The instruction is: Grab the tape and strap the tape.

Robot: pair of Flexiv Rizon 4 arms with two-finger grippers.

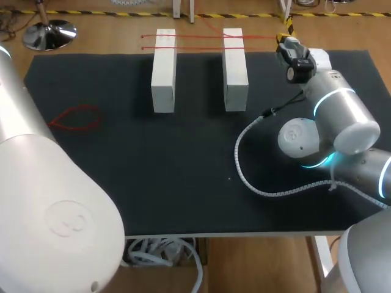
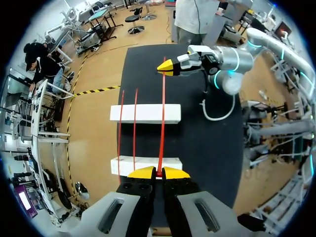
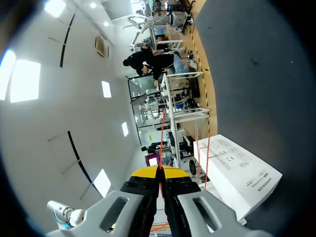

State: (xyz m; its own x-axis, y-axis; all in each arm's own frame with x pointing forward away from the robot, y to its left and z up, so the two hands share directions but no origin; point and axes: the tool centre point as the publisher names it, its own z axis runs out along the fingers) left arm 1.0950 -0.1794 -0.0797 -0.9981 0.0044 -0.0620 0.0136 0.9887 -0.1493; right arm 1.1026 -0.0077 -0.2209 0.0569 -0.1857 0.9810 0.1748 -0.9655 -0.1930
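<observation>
Two robot arms are holding a strand of red tape (image 2: 162, 118) stretched over a black table (image 1: 183, 183). The left gripper (image 2: 158, 172) is pinching one end, its yellow tips pressed together on the strand just short of the nearer white block (image 2: 143, 165). The right gripper (image 1: 285, 43) is clamping the other end the same way, past the farther white block (image 2: 145, 113), at the table's far edge around 1 o'clock in the head view. Two more red strands (image 2: 134, 118) are lying across both blocks beside the held one, and a loose red loop (image 1: 76, 117) is sitting well apart at 9 o'clock.

The grab appears done and the strapping seems to be under way. Whether the held strand is touching the block tops cannot be told. The next move is likely calling for both arms to lower in step, keeping tension so the tape is not slipping from either pinch.
</observation>
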